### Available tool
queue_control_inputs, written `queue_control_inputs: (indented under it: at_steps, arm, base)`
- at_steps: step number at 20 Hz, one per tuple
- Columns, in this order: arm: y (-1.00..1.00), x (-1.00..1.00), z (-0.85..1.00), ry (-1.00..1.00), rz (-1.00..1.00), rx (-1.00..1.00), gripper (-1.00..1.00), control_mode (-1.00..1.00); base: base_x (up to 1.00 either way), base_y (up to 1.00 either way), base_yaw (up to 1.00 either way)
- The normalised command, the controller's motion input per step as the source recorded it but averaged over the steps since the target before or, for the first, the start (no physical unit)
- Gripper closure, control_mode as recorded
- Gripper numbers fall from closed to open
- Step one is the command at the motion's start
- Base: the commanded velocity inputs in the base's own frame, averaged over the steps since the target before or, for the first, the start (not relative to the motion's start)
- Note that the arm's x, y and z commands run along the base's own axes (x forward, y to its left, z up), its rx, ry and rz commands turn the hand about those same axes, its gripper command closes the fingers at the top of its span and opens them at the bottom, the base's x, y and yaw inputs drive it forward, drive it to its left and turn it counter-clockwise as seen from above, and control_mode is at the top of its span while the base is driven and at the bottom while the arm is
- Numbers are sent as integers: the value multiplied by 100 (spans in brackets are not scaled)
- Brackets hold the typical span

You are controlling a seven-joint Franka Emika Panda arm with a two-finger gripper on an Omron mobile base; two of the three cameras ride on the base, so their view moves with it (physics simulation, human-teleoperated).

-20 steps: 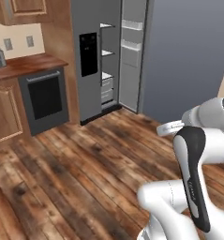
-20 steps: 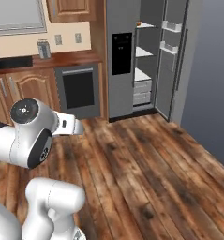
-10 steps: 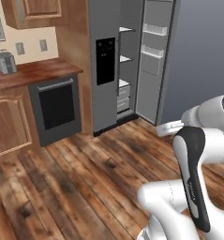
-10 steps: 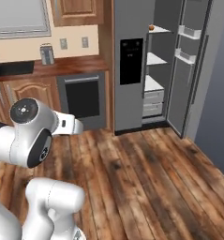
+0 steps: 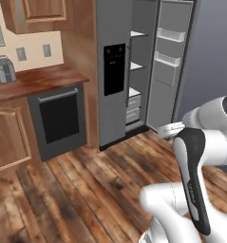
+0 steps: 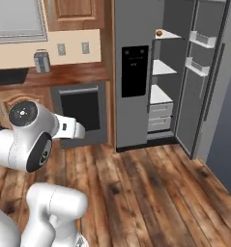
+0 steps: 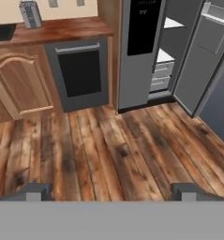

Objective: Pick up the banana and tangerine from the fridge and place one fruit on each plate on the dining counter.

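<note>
Kitchen, plank floor — fridge door open, tangerine barely discernible on the top shelf — gripper spread wide, empty.

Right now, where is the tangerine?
In the right base view, the tangerine sits on the top white shelf inside the open fridge, near the shelf's left front edge, above the black dispenser panel.

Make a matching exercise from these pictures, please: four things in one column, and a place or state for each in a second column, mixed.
Things:
1. fridge
2. tangerine
3. oven
4. fingers

Places or states:
A. spread wide, holding nothing
B. under the brown worktop
C. right door swung open
D. on the top fridge shelf

Pairs: 1-C, 2-D, 3-B, 4-A
</note>
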Motion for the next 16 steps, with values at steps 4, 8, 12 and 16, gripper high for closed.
queue_control_inputs:
  at_steps: [4,8,12,16]
  arm:
    - [0,0,0,0,0,0,-100,100]
    - [0,0,0,0,0,0,-100,100]
    - [0,0,0,0,0,0,-100,100]
    - [0,0,0,0,0,0,-100,100]
  base:
    - [80,-44,9]
    - [85,-41,9]
    - [86,-35,8]
    - [88,-36,10]
